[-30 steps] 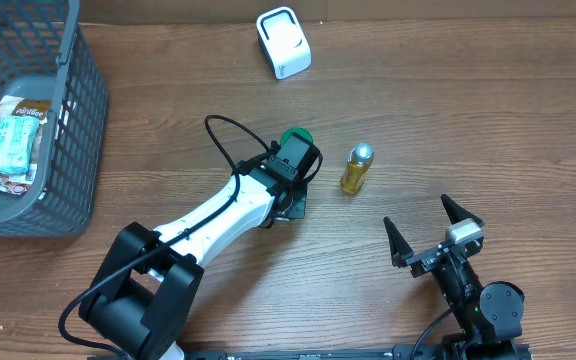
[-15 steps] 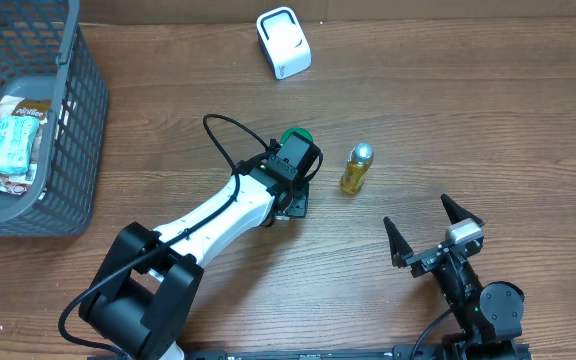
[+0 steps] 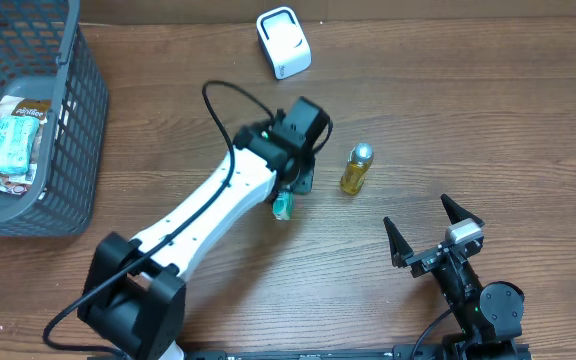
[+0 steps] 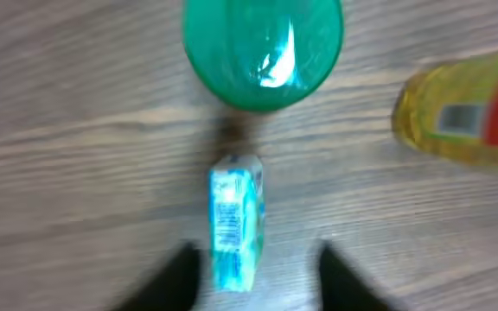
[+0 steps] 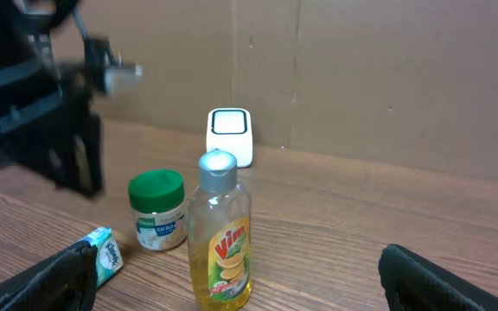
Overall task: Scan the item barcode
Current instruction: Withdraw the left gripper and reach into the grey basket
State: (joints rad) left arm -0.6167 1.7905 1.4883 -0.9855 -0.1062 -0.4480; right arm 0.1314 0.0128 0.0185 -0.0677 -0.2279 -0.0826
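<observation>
- The left arm is seen stretched from the near-left table edge diagonally toward the middle, with the wrist pitched downward.
- The left gripper (image 4: 258, 259) is held above the teal-and-white packet (image 3: 282, 207).
- Its jaws are noted as partly parted. One dark fingertip is seen on either side of the packet with bare wood in each gap, and nothing is gripped.
- The packet is recorded lying on the table (image 3: 488, 110), just beside the left wrist. It is near the yellow bottle (image 3: 356, 168) and well apart from the white scanner (image 3: 283, 43) at the far edge.
- The right gripper (image 3: 430, 232) is held well above the table at the near-right edge, pointed toward the bottle. Its jaws are spread wide and hold nothing.
- The green-lidded jar (image 5: 156, 212) is covered by the left wrist in the overhead view and is shown only by the wrist cameras.
- The left wrist view is blurred, so the packet's print cannot be read and no barcode can be made out. The bottle is cut off at that view's right edge.
- The basket (image 3: 86, 110) is cut off at the overhead view's left edge, and wrapped packets are seen inside it.
- Materials:
  - The table is brown wood grain.
  - The packet is a small oblong in a glossy wrapper.
  - The jar is squat, with a white body and a shiny green lid.
  - The bottle stands upright and is clear plastic holding yellow liquid, with a silver cap.
  - The scanner is a rounded white box.
  - The basket is grey mesh.
</observation>
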